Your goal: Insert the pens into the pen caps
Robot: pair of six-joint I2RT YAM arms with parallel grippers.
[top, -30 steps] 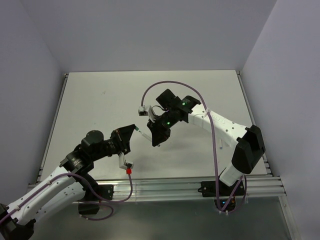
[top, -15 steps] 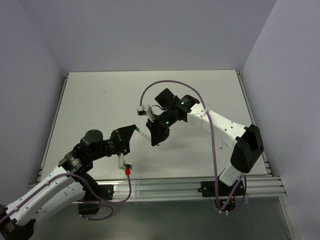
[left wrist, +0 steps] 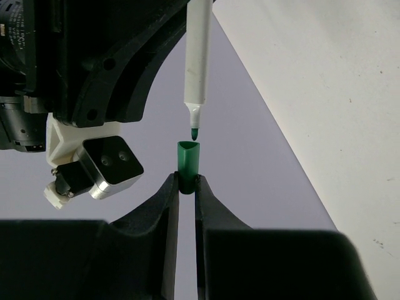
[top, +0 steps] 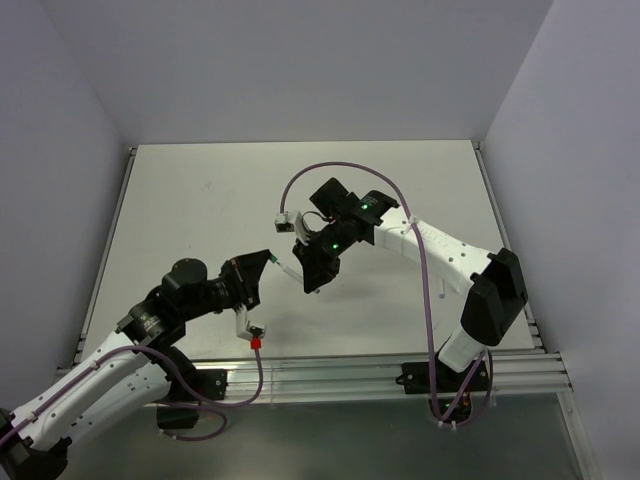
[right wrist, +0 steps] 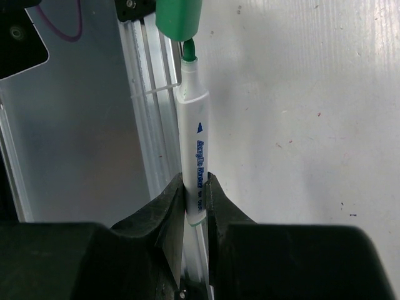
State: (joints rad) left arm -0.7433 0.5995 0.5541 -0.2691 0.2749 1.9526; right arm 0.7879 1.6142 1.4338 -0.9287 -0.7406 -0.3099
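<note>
My left gripper (left wrist: 187, 182) is shut on a dark green pen cap (left wrist: 188, 159), whose open mouth points away from the fingers. My right gripper (right wrist: 196, 199) is shut on the rear end of a white pen (right wrist: 194, 140) with blue lettering. The pen's green tip (left wrist: 194, 132) hangs just short of the cap's mouth, a small gap apart and slightly to one side. From above, the left gripper (top: 266, 259) and right gripper (top: 303, 279) face each other over the table's front middle, with the pen (top: 288, 268) bridging them. The green cap (right wrist: 179, 17) fills the top of the right wrist view.
The pale table (top: 200, 220) has grey walls on three sides. An aluminium rail (top: 350, 368) runs along its near edge. A purple cable (top: 330, 170) loops over the right arm. A red-tipped connector (top: 257, 343) hangs below the left wrist.
The right gripper with the pen edged slightly toward the left gripper, then held still. The left arm has barely moved.
</note>
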